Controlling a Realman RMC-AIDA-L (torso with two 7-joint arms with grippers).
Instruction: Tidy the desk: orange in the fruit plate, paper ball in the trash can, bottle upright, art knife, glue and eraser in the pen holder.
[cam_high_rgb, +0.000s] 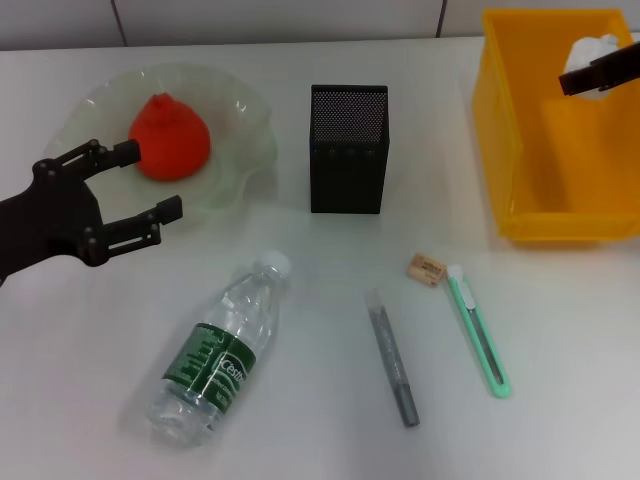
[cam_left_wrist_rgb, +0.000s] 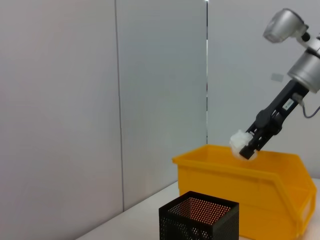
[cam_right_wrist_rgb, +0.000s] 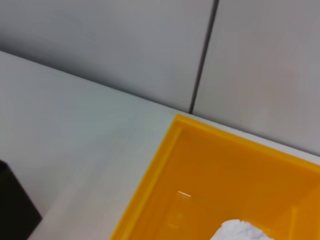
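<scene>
right gripper (cam_high_rgb: 578, 84) grips the paper ball (cam_high_rgb: 592, 50) over the trash can (cam_high_rgb: 520, 190); left gripper (cam_high_rgb: 150, 180) open; i see orange (cam_high_rgb: 168, 135) plated; bottle (cam_high_rgb: 222, 350), knife (cam_high_rgb: 478, 332), glue (cam_high_rgb: 392, 358), eraser (cam_high_rgb: 426, 269) remain

1. Water bottle (cam_high_rgb: 222, 350), lying on its side: the green label carries white lettering that reads roughly "Cer..."; the remaining letters cannot be made out.
2. No other legible text is visible.

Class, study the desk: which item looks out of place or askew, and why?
The water bottle lies on its side on the table, cap pointing toward the pen holder, when it should stand upright.
</scene>
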